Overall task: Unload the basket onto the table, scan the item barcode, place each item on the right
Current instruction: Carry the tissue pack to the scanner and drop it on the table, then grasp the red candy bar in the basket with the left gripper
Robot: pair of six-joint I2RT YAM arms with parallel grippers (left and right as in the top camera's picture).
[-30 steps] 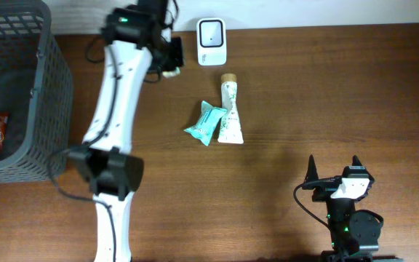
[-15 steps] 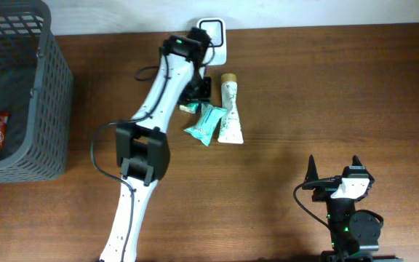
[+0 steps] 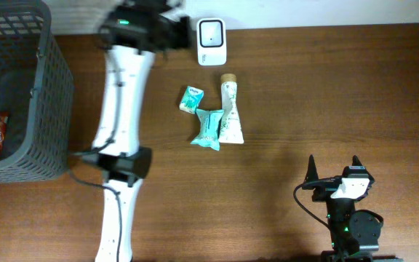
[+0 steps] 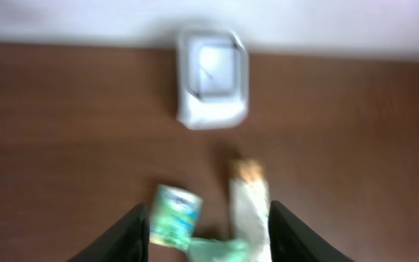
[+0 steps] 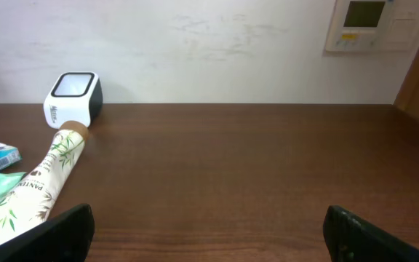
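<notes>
You have just released the small teal box: nothing is held now, and no item is presented to the barcode scanner (image 3: 211, 41), the white unit with a dark window at the table's far edge. The left gripper (image 4: 209, 236) hovers high, close to the scanner, its fingers spread with nothing between them; the wrist view is blurred, so finer detail is lost. The right gripper (image 3: 333, 169) is parked near the front edge, jaws wide apart and empty. Three items lie together on the wooden table (image 3: 340, 87), just in front of the scanner: a small teal box (image 3: 191, 98), its corner touching the pouch; a teal pouch (image 3: 209, 129), crinkled and flat; and a cream tube (image 3: 230, 113) with green leaf print, its tan cap pointing toward the scanner, its side touching the pouch. A barcode can be made out on the side of the box. Your next move probably calls for withdrawing the left gripper toward the basket at the left, leaving all three items where they are.
</notes>
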